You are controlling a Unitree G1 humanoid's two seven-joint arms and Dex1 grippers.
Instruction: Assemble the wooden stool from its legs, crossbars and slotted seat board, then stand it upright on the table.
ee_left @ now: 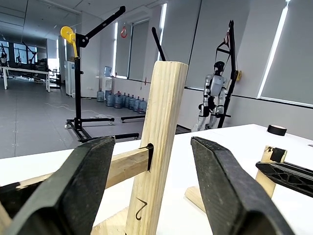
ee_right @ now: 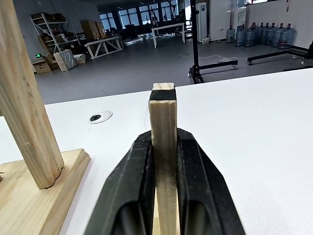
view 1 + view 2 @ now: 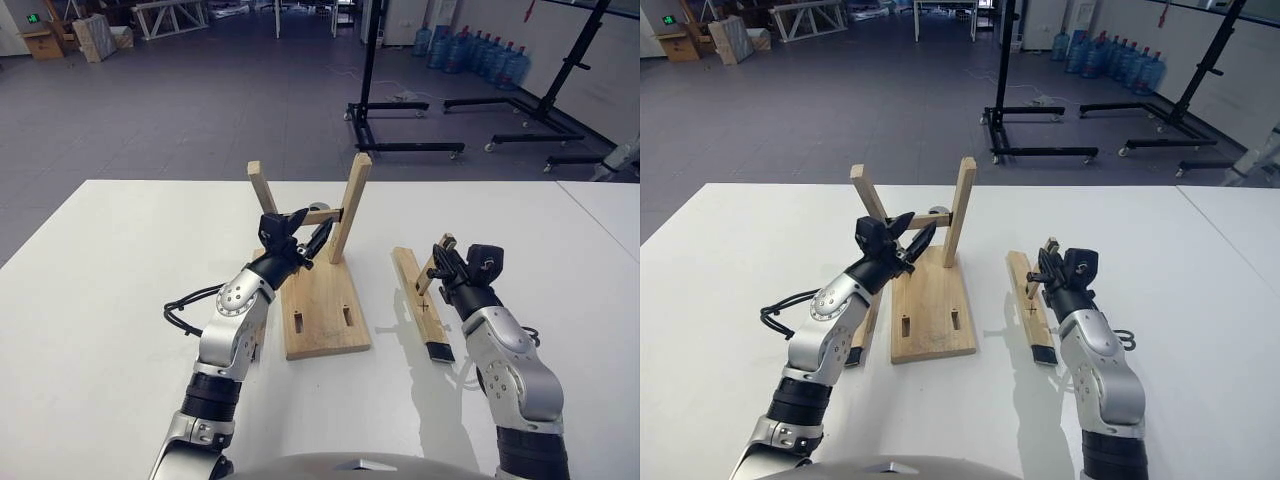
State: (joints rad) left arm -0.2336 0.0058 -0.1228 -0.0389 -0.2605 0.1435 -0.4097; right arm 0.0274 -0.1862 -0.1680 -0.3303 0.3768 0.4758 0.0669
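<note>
right gripper clamps a crossbar standing on end; the seat board lies to its left. left gripper gapes, a fitted leg straight ahead.

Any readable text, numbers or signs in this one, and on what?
"2": handwritten near the foot of the upright leg, seen in the left wrist view.
Green sign at the far back of the room: too small to read.
"+": on the flat board under the right gripper.
Nothing else is legible.

Bright, even light; soft, faint shadows lie on the white table.
</note>
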